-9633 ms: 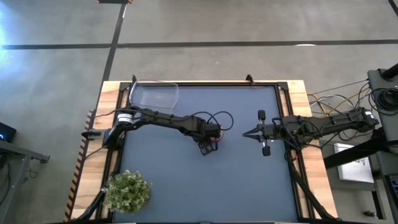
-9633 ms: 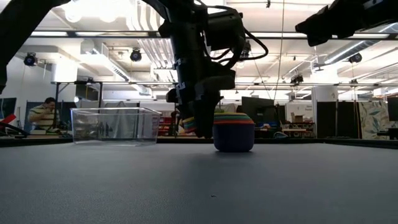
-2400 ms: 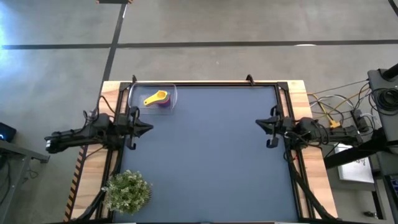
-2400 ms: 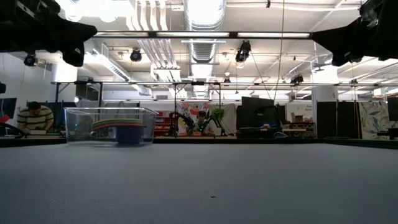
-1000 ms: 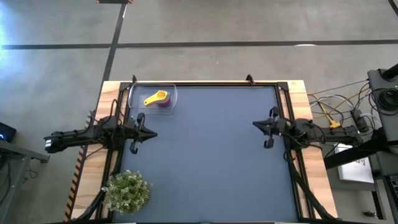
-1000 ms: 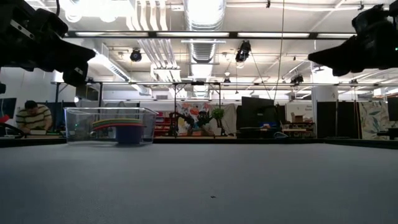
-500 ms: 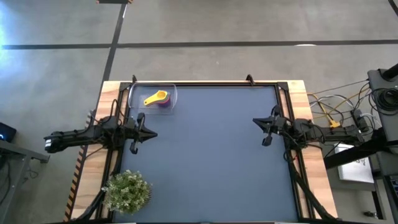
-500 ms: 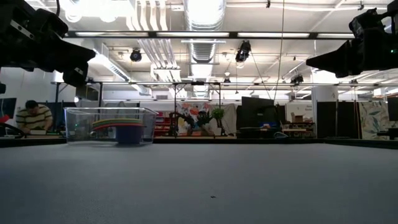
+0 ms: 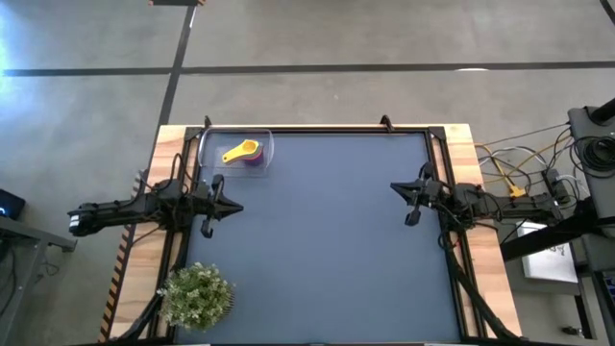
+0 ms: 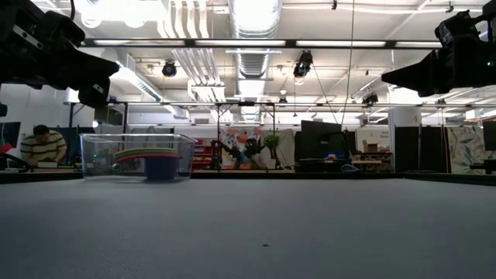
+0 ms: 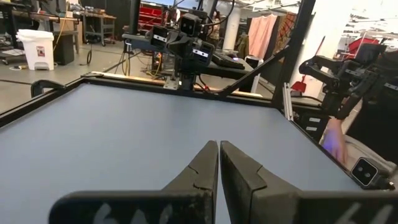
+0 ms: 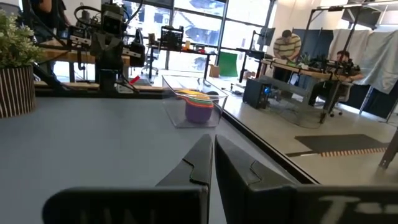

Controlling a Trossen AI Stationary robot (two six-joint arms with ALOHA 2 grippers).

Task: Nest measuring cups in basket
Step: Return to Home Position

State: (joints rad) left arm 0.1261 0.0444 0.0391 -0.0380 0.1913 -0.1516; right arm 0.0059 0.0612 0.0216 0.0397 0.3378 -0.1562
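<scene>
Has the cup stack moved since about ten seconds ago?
Yes. The measuring cups were nested mid-table then. They now sit inside the basket, which stands at the table's far left corner.

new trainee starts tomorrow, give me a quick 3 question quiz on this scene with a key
1. True or false: the measuring cups lie outside the basket.
2. The left tool and the right tool are: A open wide; B shut and empty; C each holding a cup.
3. Fill in: seen from above, the top cup of the stack is ____ in colour.
Key: 1 false, they sit nested inside the basket. 2 B. 3 yellow.
</scene>
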